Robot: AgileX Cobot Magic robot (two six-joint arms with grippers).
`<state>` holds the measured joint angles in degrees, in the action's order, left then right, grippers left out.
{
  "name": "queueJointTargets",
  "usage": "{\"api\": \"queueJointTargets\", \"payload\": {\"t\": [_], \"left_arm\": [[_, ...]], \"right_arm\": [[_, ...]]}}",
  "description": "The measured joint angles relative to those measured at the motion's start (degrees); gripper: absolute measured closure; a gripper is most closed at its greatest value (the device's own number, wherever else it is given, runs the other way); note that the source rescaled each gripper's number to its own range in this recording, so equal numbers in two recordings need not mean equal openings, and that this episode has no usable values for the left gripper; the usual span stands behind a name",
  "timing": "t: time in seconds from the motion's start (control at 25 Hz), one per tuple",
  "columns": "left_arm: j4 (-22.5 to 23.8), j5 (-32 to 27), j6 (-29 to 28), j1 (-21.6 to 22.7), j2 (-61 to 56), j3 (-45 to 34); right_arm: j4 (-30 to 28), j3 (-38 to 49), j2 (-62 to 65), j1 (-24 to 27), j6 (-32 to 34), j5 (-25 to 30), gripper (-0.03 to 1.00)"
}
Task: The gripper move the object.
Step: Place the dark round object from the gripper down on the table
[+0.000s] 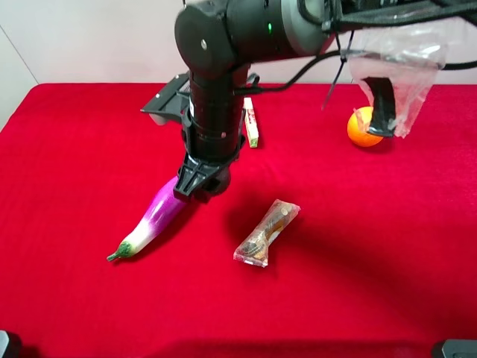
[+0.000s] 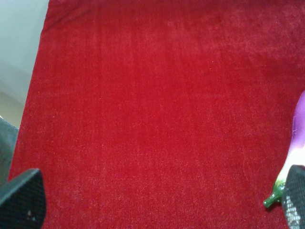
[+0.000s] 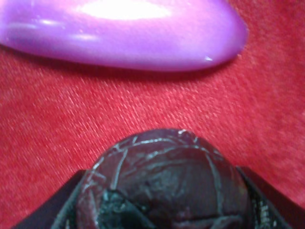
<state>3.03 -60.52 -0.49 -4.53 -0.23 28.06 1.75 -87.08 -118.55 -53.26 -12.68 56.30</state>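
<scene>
Nearest you, the front strip of the red tabletop (image 1: pixel 358 313) is open cloth right to its edge. Your left end effector (image 2: pixel 159 191) hangs over more open cloth, fingers spread wide, with the green stem of the eggplant (image 2: pixel 299 138) just beside one finger. Farther in, a clear-wrapped snack packet (image 1: pixel 266 233) lies right of the eggplant, with a gap between them. Your right end effector (image 1: pixel 200 185) reaches across the middle, low at the eggplant's fat end, clamped around the dark wrinkled ball (image 3: pixel 167 186). From above the ball is hidden, and you cannot tell whether it touches the cloth. At the back lie a small box (image 1: pixel 252 123) and an orange (image 1: pixel 359 128), partly behind a clear plastic bag (image 1: pixel 395 74).
</scene>
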Motion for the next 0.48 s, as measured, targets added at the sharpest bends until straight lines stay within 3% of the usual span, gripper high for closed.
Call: {"api": "queueJointTargets", "payload": {"t": [0.28, 0.48], "left_arm": [[0.0, 0.0, 0.0, 0.0, 0.0, 0.0], [0.0, 0.0, 0.0, 0.0, 0.0, 0.0]], "right_arm": [[-3.3, -5.0, 0.0, 0.0, 2.4, 8.6, 0.97], [-4.0, -5.4, 2.0, 0.7, 2.8, 10.7, 0.97]]}}
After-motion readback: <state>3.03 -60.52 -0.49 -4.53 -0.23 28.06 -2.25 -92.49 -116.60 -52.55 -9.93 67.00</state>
